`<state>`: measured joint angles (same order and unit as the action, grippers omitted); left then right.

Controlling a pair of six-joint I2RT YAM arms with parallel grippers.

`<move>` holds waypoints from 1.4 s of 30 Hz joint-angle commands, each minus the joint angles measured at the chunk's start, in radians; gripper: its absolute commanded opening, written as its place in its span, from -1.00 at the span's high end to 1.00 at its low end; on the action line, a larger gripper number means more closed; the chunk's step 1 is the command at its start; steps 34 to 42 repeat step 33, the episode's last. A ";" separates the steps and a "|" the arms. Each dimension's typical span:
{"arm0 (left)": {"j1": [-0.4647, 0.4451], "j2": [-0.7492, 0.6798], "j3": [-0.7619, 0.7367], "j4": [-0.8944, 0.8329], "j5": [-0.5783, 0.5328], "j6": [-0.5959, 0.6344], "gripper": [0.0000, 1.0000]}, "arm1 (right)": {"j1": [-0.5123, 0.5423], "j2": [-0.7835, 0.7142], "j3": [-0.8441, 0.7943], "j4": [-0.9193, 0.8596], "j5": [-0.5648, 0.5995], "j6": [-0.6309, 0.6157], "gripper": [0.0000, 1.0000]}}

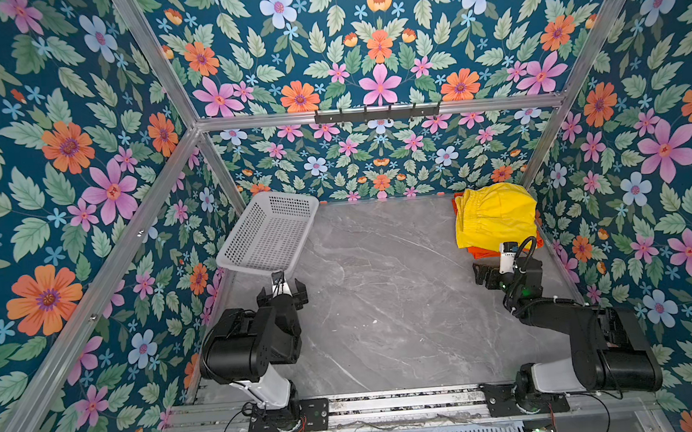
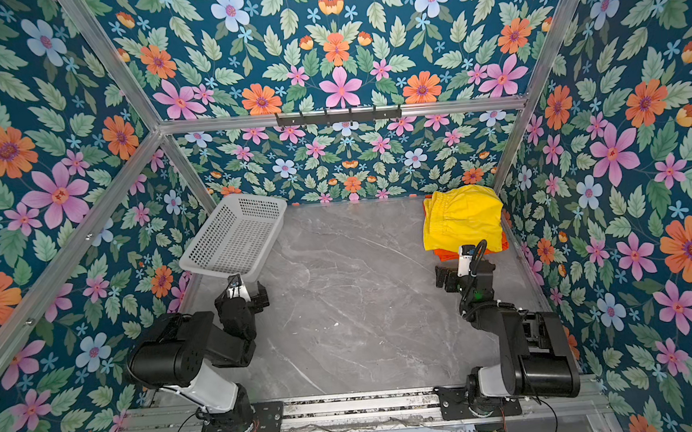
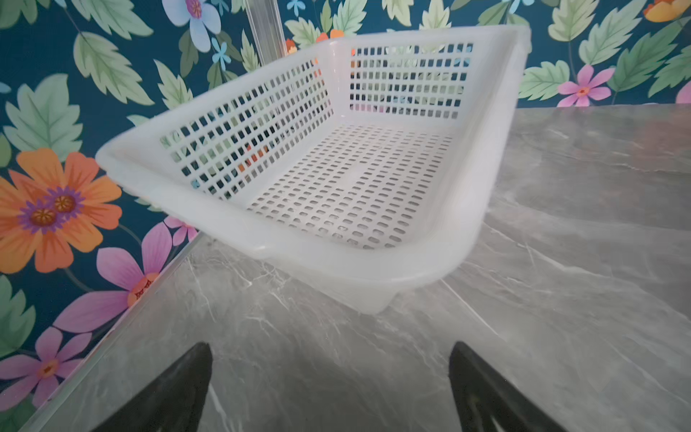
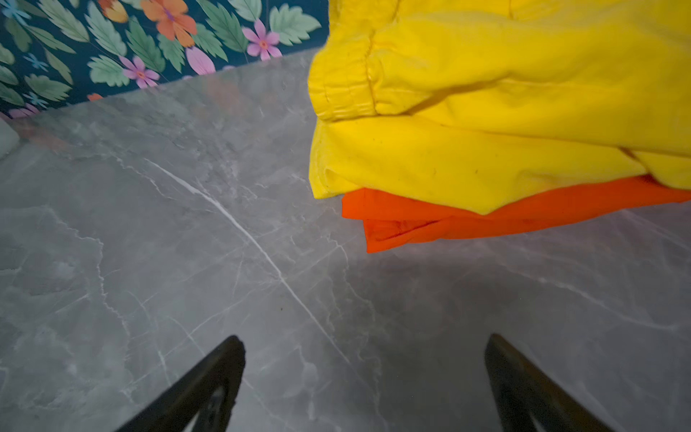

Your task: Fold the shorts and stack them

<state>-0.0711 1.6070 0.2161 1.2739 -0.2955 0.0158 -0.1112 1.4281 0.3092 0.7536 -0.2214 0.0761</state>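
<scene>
The yellow shorts are lying folded on top of the orange shorts in the far right corner of the table, close against the wall. The right gripper is hovering just before the stack, jaws wide and holding nothing. The left gripper is likewise standing wide and empty, just short of the white basket, which is leaning tilted against the left wall.

Risks, as I judge them: the basket is sitting unsteadily and could slide down; a careless brush from the right gripper could drag the puffy yellow pair off its base.

The right wrist view is showing the orange pair's loose doubled edge, which both top views are reducing to slivers.
</scene>
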 commanded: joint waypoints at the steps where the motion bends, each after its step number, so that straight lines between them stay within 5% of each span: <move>1: 0.039 0.002 0.053 -0.009 0.063 -0.062 -1.00 | 0.011 0.006 -0.014 0.139 0.011 -0.026 -0.98; 42: 0.037 -0.001 0.055 -0.020 0.059 -0.057 -1.00 | 0.019 0.010 0.004 0.118 0.040 -0.022 -0.99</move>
